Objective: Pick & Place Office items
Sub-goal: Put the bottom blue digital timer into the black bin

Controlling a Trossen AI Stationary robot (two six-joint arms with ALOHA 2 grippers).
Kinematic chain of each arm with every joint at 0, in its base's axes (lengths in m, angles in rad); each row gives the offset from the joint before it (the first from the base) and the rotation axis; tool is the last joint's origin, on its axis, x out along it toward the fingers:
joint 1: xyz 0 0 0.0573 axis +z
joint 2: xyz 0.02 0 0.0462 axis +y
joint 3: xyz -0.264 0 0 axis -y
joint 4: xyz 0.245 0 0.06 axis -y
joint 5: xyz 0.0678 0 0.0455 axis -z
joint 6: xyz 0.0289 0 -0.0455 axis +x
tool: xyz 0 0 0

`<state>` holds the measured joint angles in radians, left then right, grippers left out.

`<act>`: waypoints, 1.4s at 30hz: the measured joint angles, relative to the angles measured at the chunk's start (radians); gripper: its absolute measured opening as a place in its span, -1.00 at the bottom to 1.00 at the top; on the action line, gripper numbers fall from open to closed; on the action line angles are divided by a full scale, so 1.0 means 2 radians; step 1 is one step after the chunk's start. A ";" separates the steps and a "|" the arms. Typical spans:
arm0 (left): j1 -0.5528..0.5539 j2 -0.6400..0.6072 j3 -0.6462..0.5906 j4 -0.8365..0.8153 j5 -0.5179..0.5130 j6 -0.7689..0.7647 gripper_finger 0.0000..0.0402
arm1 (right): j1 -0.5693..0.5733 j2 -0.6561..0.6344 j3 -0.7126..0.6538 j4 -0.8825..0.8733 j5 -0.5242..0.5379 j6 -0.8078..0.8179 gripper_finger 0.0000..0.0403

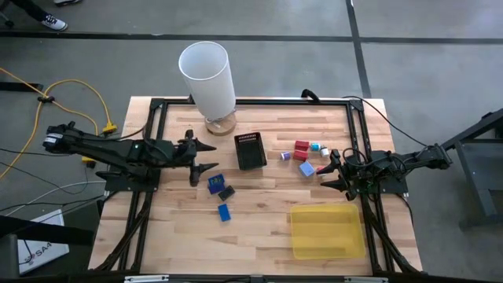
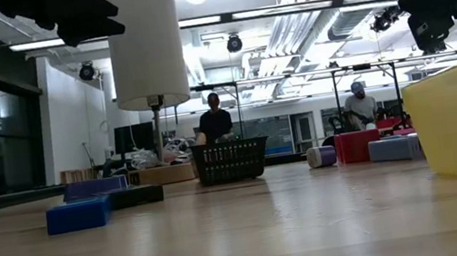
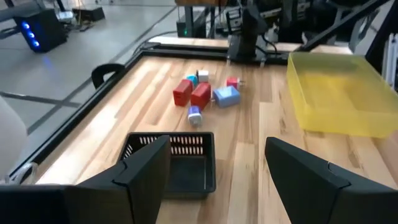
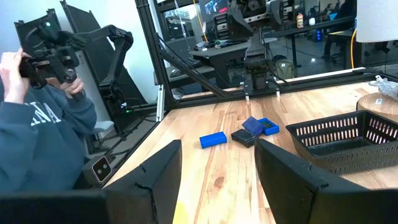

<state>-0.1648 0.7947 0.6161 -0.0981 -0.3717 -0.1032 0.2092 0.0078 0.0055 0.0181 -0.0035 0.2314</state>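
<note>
**Office items in two clusters, one beside each open gripper**

Items lie in two groups on the wooden table [image 1: 259, 224], either side of the black mesh box [image 1: 251, 151]. The left group holds three pieces: a dark blue block [image 1: 215, 184], a small black piece [image 1: 226, 192] touching it, and a flat bright blue piece [image 1: 225, 211] a little apart toward the table's front edge. The right group holds a red block [image 1: 302, 147], a second red block [image 1: 301, 156], a pale blue block [image 1: 306, 168], a purple-and-white piece [image 1: 285, 156] and two small white-and-teal pieces [image 1: 315, 147].

The left gripper [image 1: 206, 156] hovers above the table left of the box and behind the left group, fingers well apart and holding nothing; the dark blue block lies just beside it, toward the front edge. The right gripper [image 1: 334, 169] hovers likewise, fingers spread and empty; the pale blue block lies just inboard of its fingertips, toward the box. The translucent yellow tray [image 1: 328, 253] sits near the front right corner, close to the right arm.

Judged from this layout, each arm is nearer its own cluster, so neither needs to cross the box. The flat bright blue piece lies with its long axis roughly front to back, slightly skewed.
</note>
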 joint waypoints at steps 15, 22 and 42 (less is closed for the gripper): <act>-0.051 0.119 0.146 -0.165 -0.028 -0.048 0.27 | 0.000 0.000 0.000 0.000 0.000 0.000 -0.06; -0.072 0.130 0.154 -0.173 -0.025 -0.046 0.27 | 0.000 0.000 0.000 0.000 0.000 0.000 -0.06; -0.052 0.176 0.159 -0.144 0.199 0.121 0.27 | 0.000 0.000 0.000 0.000 0.000 0.000 -0.06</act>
<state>-0.2680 1.1463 0.9333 -0.3863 0.0267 0.1385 0.2092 0.0074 0.0055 0.0181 -0.0032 0.2314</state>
